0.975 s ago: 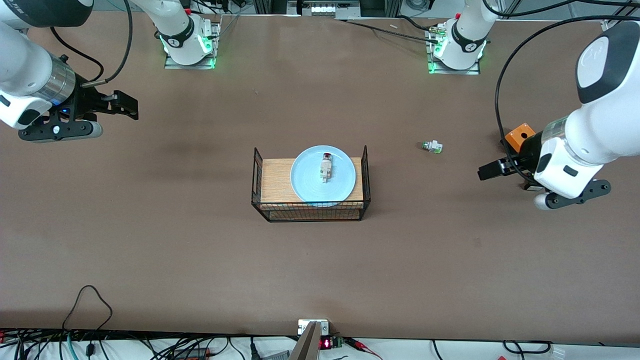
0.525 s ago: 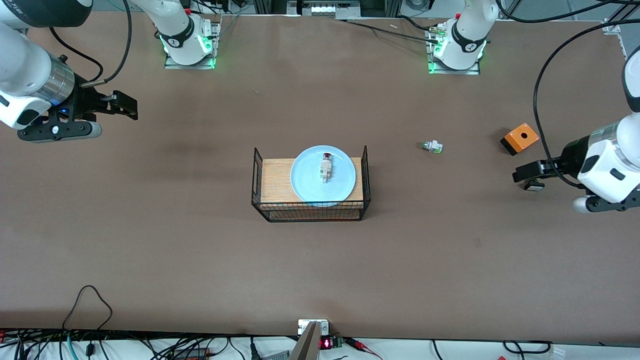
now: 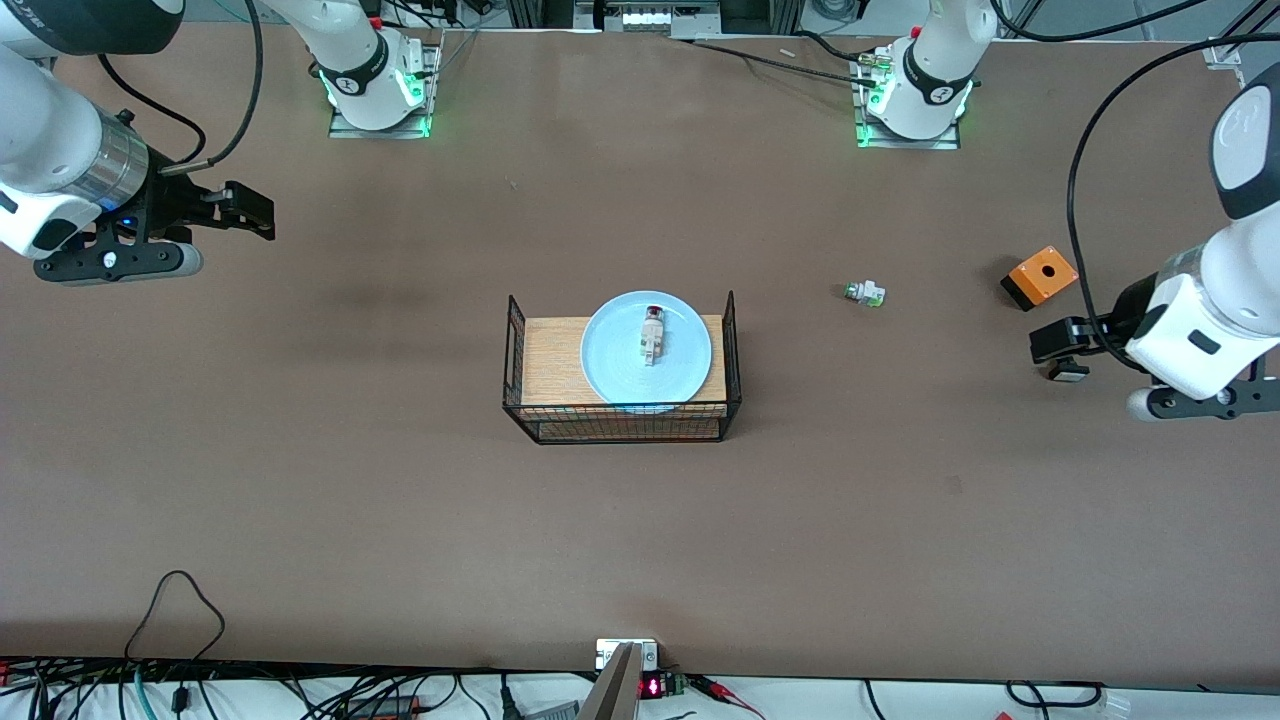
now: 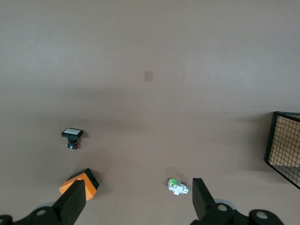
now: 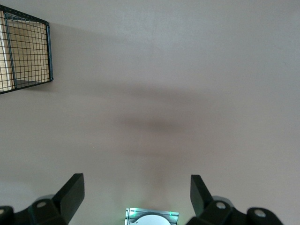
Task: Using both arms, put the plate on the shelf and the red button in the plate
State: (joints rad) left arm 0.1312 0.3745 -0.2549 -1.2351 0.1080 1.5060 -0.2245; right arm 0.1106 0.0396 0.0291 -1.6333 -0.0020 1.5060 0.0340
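The pale blue plate (image 3: 610,368) lies on the wooden top of the wire rack (image 3: 550,360) at the middle of the table. The red button (image 3: 651,334), white-bodied with a small red cap, lies on the plate. My left gripper (image 3: 1046,342) hangs open and empty over the table near the left arm's end, by the orange box; its wrist view (image 4: 136,206) shows both fingers wide apart. My right gripper (image 3: 250,212) hangs open and empty over the right arm's end of the table, well away from the rack; its wrist view (image 5: 136,197) shows nothing between the fingers.
An orange box (image 3: 1040,277) and a black switch with a white cap (image 3: 1067,371) lie near the left gripper. A white part with a green and silver end (image 3: 865,293) lies between them and the rack. All three show in the left wrist view: box (image 4: 80,183), switch (image 4: 71,138), white part (image 4: 178,186).
My left arm has drawn back toward its end of the table, uncovering the orange box and the black switch. The right arm, plate and red button have not moved.
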